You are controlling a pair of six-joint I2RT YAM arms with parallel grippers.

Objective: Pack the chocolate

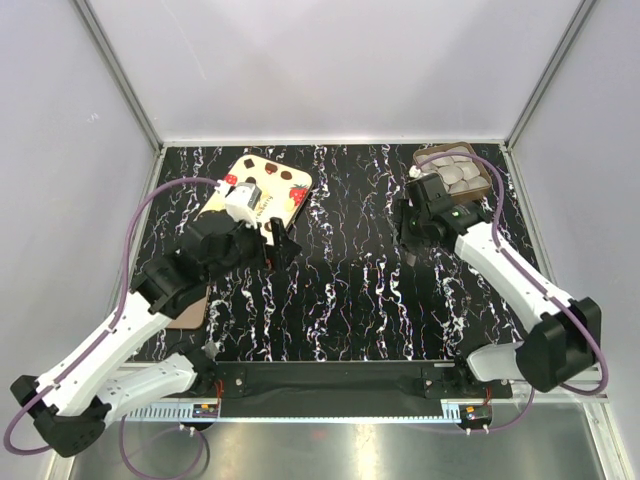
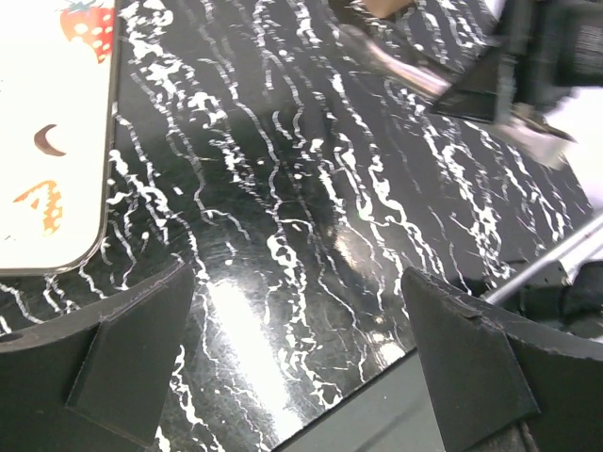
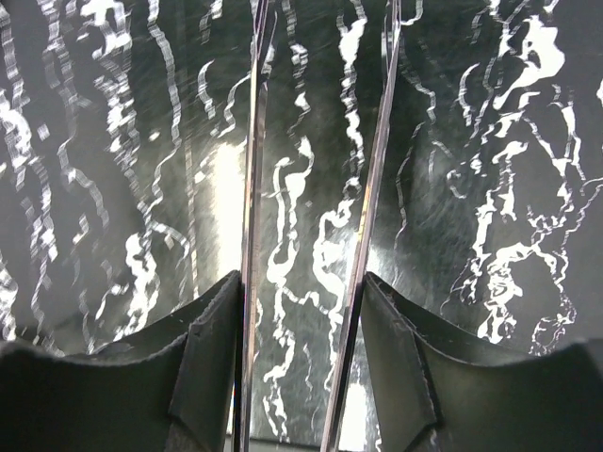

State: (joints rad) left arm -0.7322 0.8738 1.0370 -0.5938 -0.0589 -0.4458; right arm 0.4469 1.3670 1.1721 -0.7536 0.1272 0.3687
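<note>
Left gripper (image 2: 297, 275) jaws apart, chocolate (image 1: 457, 171) part-hidden

Black white-veined table (image 1: 345, 300), seemingly pale grey chocolate (image 1: 456, 172)

Black marble-look table (image 1: 340, 300) with white veins. Cream strawberry-print lid (image 1: 285, 185) lies flat around 11 o'clock, a brown tray (image 1: 445, 149) of pale round chocolates (image 1: 460, 172) sits at 1 o'clock, and a flat brown piece (image 1: 192, 312) at 8 o'clock is half hidden.
</note>
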